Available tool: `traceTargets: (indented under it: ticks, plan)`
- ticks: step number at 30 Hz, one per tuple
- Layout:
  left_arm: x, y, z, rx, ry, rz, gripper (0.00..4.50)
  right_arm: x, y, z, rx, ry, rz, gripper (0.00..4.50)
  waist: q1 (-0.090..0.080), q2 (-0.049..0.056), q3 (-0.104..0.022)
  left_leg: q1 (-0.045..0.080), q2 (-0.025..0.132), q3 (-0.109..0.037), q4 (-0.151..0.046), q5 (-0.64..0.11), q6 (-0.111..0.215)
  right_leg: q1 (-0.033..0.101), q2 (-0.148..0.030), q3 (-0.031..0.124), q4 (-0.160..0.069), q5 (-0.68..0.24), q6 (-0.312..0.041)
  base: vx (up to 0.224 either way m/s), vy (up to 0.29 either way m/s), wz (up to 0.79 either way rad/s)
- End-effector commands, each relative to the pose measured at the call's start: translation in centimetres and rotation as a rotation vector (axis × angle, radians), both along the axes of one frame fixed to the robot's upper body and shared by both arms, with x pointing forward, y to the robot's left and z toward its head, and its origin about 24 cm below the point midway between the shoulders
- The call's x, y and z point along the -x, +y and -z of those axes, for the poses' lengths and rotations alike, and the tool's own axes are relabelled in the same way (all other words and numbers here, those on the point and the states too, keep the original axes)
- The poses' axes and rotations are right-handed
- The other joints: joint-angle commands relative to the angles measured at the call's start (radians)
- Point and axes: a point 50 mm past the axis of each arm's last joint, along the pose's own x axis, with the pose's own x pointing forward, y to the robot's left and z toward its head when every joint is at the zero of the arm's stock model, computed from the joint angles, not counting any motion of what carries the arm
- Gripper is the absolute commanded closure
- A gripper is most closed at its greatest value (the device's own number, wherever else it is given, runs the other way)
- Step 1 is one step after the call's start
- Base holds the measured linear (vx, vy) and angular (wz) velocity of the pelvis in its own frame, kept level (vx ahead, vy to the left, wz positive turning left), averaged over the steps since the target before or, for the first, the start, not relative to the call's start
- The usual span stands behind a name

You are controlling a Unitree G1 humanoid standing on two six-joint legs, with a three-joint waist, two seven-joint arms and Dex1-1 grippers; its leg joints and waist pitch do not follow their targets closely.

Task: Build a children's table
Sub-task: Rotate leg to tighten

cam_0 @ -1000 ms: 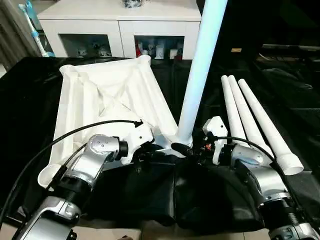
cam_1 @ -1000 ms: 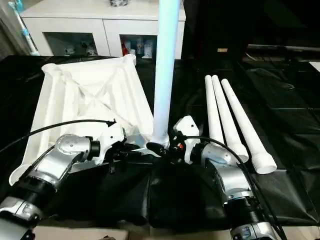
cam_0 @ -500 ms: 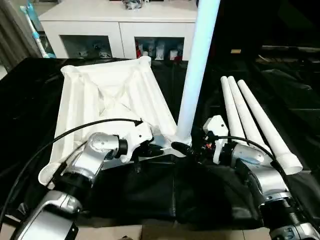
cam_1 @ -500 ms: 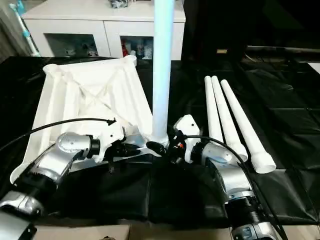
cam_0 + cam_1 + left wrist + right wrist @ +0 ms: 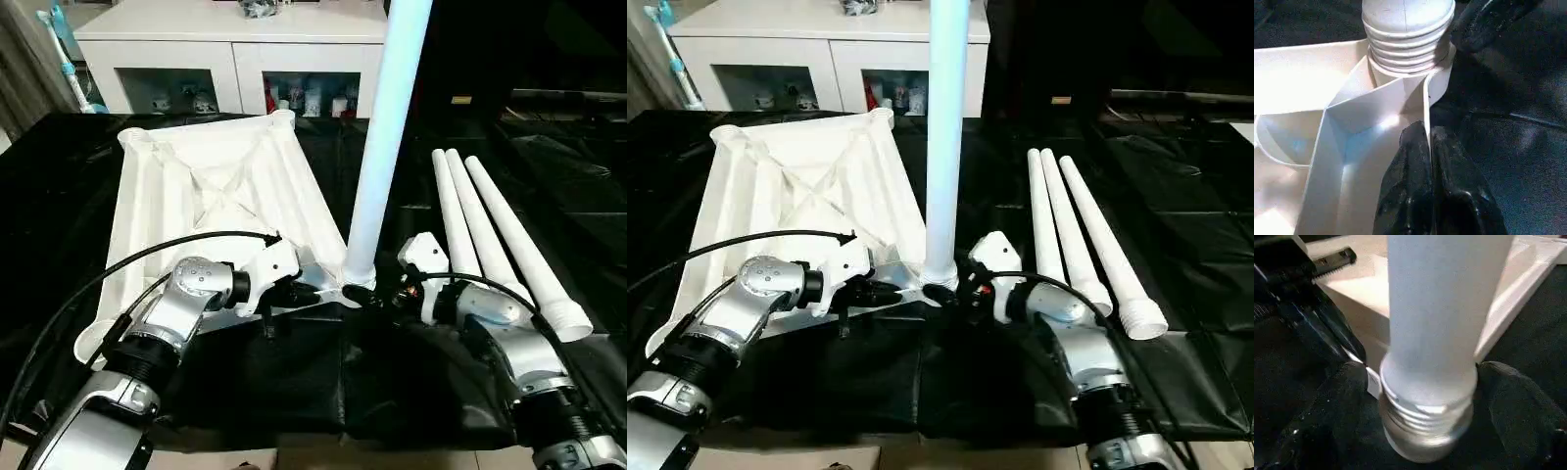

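Lying upside down on the black-draped table, the children's table top shows its ribbed underside, and one white leg stands upright in the round socket at its nearest right corner, at about 4 o'clock from the top's middle. The leg's threaded end sits in that socket with several ridges still showing above the rim. The left gripper reaches in from 9 o'clock of the leg, its two black fingers clenched on the thin edge wall of the top just beside the socket. The right gripper comes from 3 o'clock with its fingers spread wide on either side of the leg's base; whether they press on it I cannot tell. Three spare legs lie side by side on the cloth at 3 o'clock of the top. Behind, at 12 o'clock, stands a white cabinet with glass doors.
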Motion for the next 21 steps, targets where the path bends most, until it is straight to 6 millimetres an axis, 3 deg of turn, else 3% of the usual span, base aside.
traceTargets:
  ticks: [1, 7, 11, 12, 21]
  plan:
    - [1.11, 0.3, 1.9, -0.073, 0.073, 0.026, 4.47, -0.46, 0.08, -0.83, -0.027, -0.026, -0.011, 0.64, 0.0, -0.009, -0.058, 0.008, 0.069, -0.026, -0.065, -0.183, 0.071, 0.049, -0.093, 0.05, -0.075, -0.144, -0.225, 0.0, 0.0, 0.0]
    - [1.16, 0.22, 2.03, -0.075, 0.081, 0.028, 4.47, -0.61, 0.34, -0.32, -0.031, -0.008, -0.018, 0.64, -0.001, -0.01, -0.058, 0.009, 0.068, -0.026, -0.065, -0.178, 0.072, 0.047, -0.093, 0.049, -0.073, -0.144, -0.229, 0.0, 0.0, 0.0]
    - [1.18, 0.23, 2.0, -0.076, 0.083, 0.03, 4.5, -0.72, 0.41, -0.15, -0.03, 0.001, -0.018, 0.92, 0.001, -0.01, -0.06, 0.008, 0.069, -0.026, -0.064, -0.163, 0.074, 0.049, -0.093, 0.049, -0.07, -0.123, -0.228, 0.0, 0.0, 0.0]
    - [1.18, 0.24, 1.98, -0.076, 0.083, 0.031, 4.5, -0.74, 0.41, -0.14, -0.031, 0.002, -0.019, 1.19, 0.001, -0.01, -0.06, 0.008, 0.068, -0.026, -0.063, -0.156, 0.078, 0.049, -0.092, 0.048, -0.069, -0.106, -0.232, 0.0, 0.0, 0.0]
    - [1.12, 0.29, 1.98, -0.082, 0.086, 0.031, 4.5, -0.85, 0.56, -0.05, -0.042, 0.005, -0.031, 1.72, 0.0, -0.01, -0.06, 0.007, 0.068, -0.025, -0.063, -0.162, 0.078, 0.05, -0.092, 0.048, -0.07, -0.116, -0.232, 0.0, 0.0, 0.0]
